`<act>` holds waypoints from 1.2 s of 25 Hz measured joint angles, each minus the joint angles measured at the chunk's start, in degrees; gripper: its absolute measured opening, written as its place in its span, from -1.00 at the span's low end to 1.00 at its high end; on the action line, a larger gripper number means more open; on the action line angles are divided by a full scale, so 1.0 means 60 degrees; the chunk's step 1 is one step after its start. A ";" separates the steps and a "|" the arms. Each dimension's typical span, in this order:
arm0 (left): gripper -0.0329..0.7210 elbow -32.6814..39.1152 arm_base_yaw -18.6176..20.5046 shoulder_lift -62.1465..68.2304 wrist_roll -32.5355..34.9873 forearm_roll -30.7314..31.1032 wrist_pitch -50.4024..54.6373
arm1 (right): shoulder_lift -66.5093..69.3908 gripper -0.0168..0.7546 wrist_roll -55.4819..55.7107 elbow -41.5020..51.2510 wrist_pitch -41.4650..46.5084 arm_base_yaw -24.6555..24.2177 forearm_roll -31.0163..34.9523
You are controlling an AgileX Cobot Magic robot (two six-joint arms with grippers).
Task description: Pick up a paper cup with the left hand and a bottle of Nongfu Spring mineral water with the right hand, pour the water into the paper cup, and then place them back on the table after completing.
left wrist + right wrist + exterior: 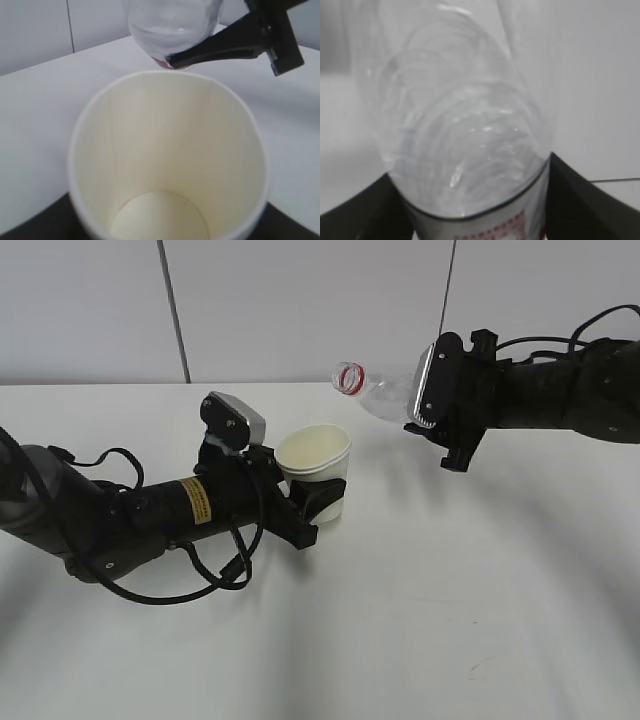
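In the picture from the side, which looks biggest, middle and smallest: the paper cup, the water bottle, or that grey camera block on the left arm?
Largest to smallest, as they look in the exterior view:
1. paper cup
2. water bottle, though the right gripper hides its lower part, so this rank against the cup is unsure
3. grey camera block

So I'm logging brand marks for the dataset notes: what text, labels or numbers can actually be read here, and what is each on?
No text can be read in any view.
Yellow label sticker on the left hand: dark print, too small to read.
Label on the water bottle held by the right hand: red marks, blurred and cut off, unreadable.
Paper cup: plain, no print.
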 joint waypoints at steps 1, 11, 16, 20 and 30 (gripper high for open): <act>0.15 0.0000 0.0000 0.0000 0.0000 0.0000 0.0000 | 0.0000 0.29 -0.0092 0.0000 0.0025 0.0000 0.0000; 0.15 0.0000 0.0000 0.0000 0.0000 0.0000 0.0007 | 0.0000 0.29 -0.0866 0.0000 0.0023 0.0000 0.0000; 0.15 0.0000 0.0000 0.0000 0.0000 0.0000 0.0007 | 0.0000 0.29 -0.1097 -0.0038 0.0030 0.0000 0.0000; 0.15 0.0000 0.0000 0.0000 0.0000 -0.0006 0.0007 | 0.0000 0.29 -0.1143 -0.0276 0.0052 0.0000 0.0000; 0.15 0.0000 0.0000 0.0000 0.0000 -0.0010 0.0007 | 0.0000 0.29 -0.1577 -0.0333 0.0109 0.0101 0.0000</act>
